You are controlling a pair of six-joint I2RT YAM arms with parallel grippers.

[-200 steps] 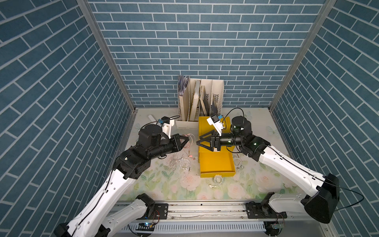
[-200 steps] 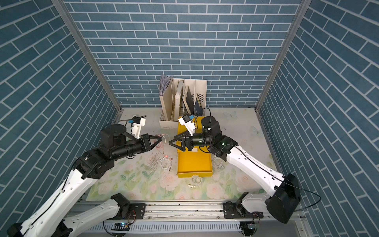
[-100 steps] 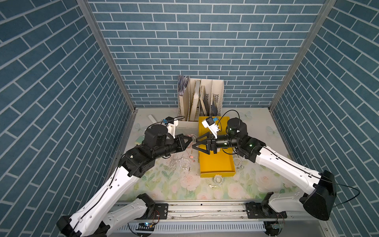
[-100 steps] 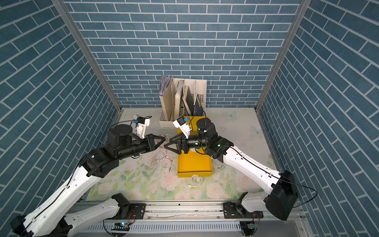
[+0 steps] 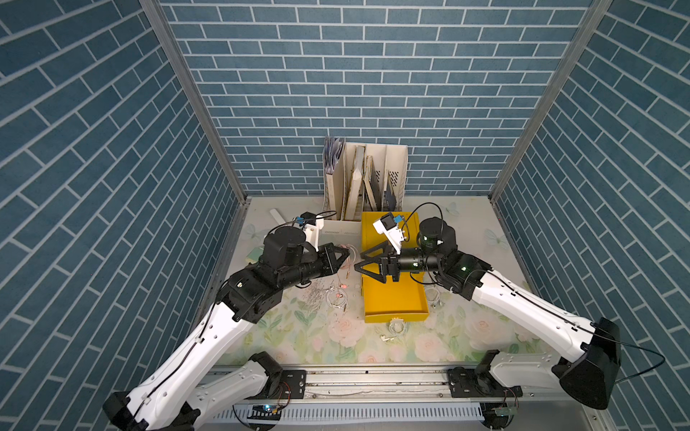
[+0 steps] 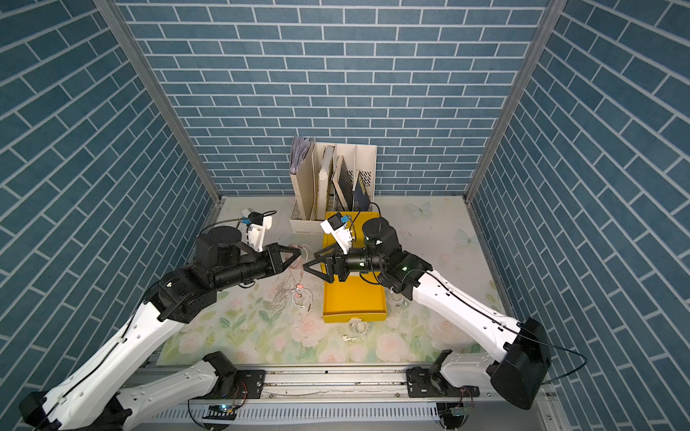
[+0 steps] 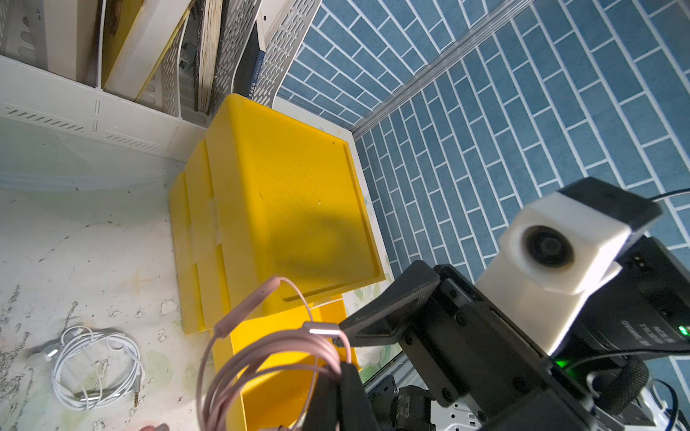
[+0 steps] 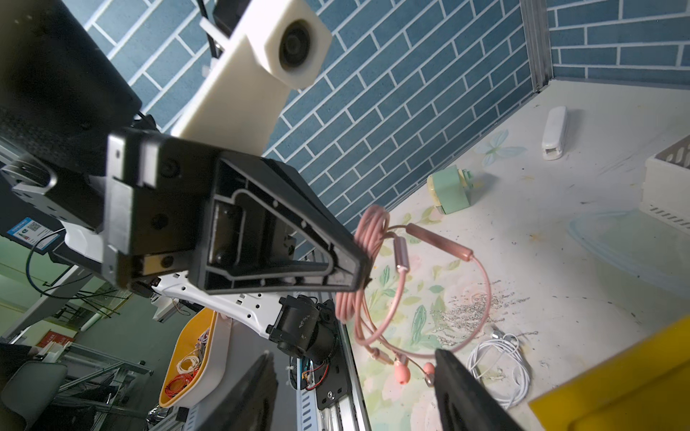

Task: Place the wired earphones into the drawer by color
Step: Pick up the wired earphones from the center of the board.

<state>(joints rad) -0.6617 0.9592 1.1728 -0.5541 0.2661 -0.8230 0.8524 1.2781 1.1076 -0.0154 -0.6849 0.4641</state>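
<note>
**Pink coil hangs between two claws, tip to tip**

The left claw (image 5: 347,255) is clamped shut on the pink earphones (image 8: 371,224), pinching the bundled turns at its very tip. From that pinch the coil's long axis runs downward. Loose loops droop toward the tabletop (image 5: 283,336) and the two buds dangle lowest, clear of the surface as far as the right wrist view shows. The bundle hangs about midway between the tabletop's far and near edges. It is just off the side of the yellow drawer (image 5: 395,302) that faces the left edge, so it is beside the drawer and not over it.

The right claw (image 5: 359,262) points at the coil from the drawer side, its jaws spread and empty. Both top views show its tips close to the left claw's tip but apart from it. In its own wrist view the hanging loops and buds show between its two fingers (image 8: 459,392), so the cable lies straight ahead of the opening. How far short of the strands the fingers stand cannot be told from that view.

This looks like a handover. The right arm is the nearer one to the open drawer, while the left claw would have to reach across. The closing should probably land below the left pinch and gather several turns, since a single strand could slip and let the coil unravel.
</note>
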